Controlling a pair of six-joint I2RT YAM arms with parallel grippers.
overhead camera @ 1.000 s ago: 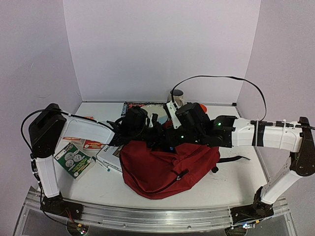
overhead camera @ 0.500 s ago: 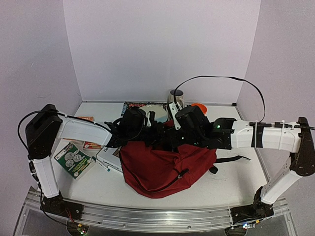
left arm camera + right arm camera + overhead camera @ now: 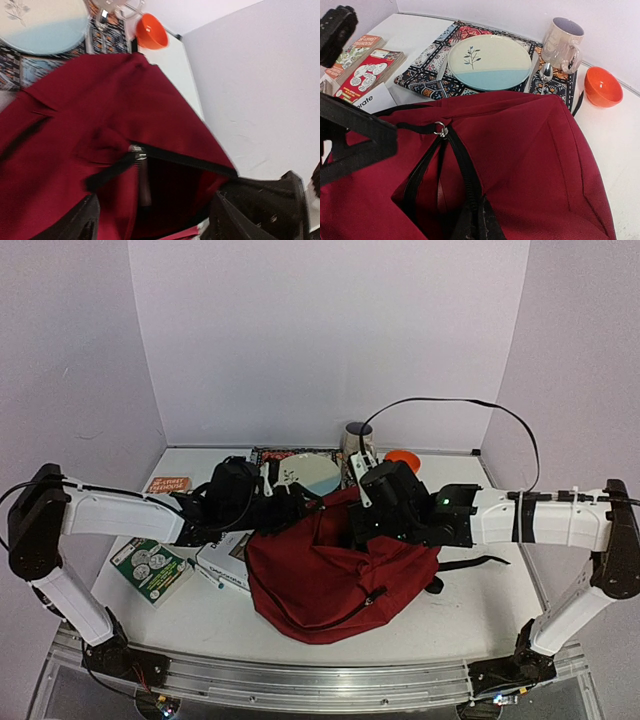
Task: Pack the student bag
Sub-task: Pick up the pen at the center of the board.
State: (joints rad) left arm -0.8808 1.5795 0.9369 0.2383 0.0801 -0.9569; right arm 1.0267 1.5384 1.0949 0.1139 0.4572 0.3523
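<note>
Left arm [image 3: 125, 512] stretches low, left gripper [image 3: 155, 202] spread at student bag [image 3: 330, 580]; right arm [image 3: 540, 515] level, right gripper [image 3: 475, 220] pinching its top.

Dark-red student bag [image 3: 330, 580] lies slumped and crumpled, its black zipper standing open

walls [image 3: 330, 340]: pale lilac panels | table [image 3: 480, 600]: white | light: even

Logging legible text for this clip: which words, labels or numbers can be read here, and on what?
"orate": end of a cut-off word on the white box.
Booklets and green packet: print too small or blurred to read.
Student bag: no text shows.
</note>
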